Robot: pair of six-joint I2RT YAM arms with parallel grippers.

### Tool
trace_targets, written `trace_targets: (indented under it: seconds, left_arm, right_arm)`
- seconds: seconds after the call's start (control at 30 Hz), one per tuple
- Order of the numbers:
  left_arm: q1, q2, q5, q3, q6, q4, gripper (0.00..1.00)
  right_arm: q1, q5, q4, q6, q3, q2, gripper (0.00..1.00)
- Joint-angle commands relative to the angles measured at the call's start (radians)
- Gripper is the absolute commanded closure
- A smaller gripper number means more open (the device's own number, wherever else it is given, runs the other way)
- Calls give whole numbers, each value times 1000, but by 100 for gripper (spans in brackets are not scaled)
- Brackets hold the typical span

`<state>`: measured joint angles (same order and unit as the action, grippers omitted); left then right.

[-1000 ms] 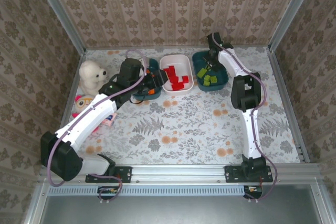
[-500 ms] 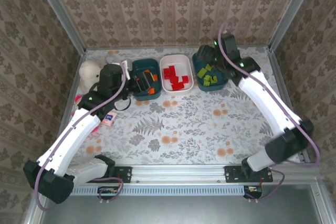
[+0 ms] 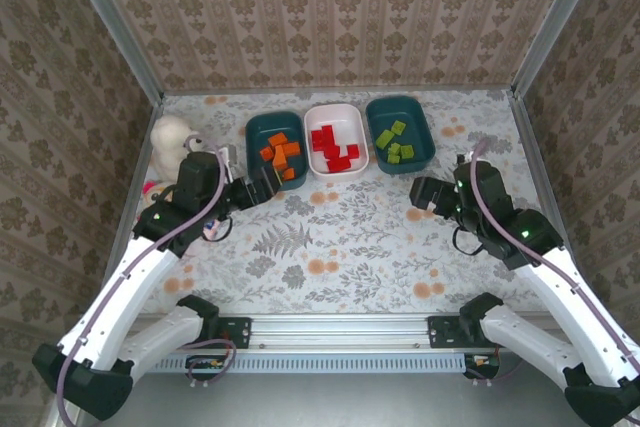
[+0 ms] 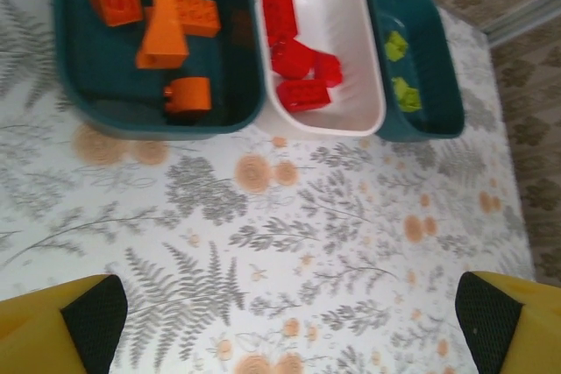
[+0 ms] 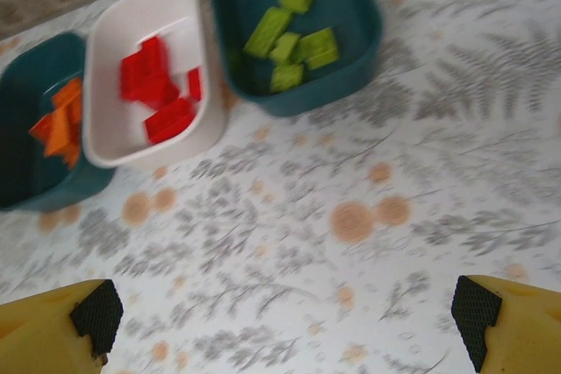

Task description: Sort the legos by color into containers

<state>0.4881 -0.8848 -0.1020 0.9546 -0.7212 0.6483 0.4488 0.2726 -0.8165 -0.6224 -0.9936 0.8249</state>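
The counter [image 3: 330, 237] is a flat sheet printed with grey fern leaves and orange blossoms, matte and smooth. Along its far edge three shallow, glossy plastic tubs with rounded corners stand side by side, their rims touching or nearly so: the left teal tub [image 3: 250, 132], the white tub [image 3: 335, 115] in the middle and the right teal tub [image 3: 418, 137]. A fluffy white plush bear [image 3: 170, 137] sits at the far left, apart from the tubs. The left tool [image 3: 266, 185] hangs over the counter just in front of the left teal tub, and the right tool [image 3: 422, 194] hangs near the front of the right teal tub; each stands spread wide, its yellow fingers tipped with black textured pads [image 4: 92, 313] at opposite corners of its wrist view, with nothing between them and nothing touched. The studded, hard-edged orange bricks [image 3: 280, 154] lie in the left teal tub, the red bricks [image 3: 333, 147] in the white tub, and the light green bricks [image 3: 393, 142] in the right teal tub.
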Motion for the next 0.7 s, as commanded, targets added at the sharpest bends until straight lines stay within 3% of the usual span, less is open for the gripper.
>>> trace_targets:
  seconds: [0.0, 0.13, 0.2, 0.27, 0.37, 0.47, 0.67]
  left_arm:
    - [-11, 15, 235, -11, 50, 147, 0]
    - [-11, -46, 685, 6, -31, 321, 0]
    - [-11, -54, 809, -66, 97, 224, 0]
    - [-13, -41, 849, -186, 303, 10, 0]
    - [-78, -23, 792, -355, 501, -305, 0]
    - [-162, -66, 686, -431, 577, -496, 0]
    - [-299, -311, 473, -426, 656, -756, 0]
  right_arm:
    - [-2, 201, 96, 123, 89, 15, 0]
    - [-4, 393, 509, 344, 339, -35, 0]
    - [-24, 426, 710, 455, 455, -23, 0]
    - [-73, 384, 803, 470, 501, 22, 0]
    - [-135, 313, 930, 504, 536, 112, 0]
    - [-187, 235, 1054, 541, 549, 233, 0]
    - [-274, 143, 1247, 544, 531, 452, 0]
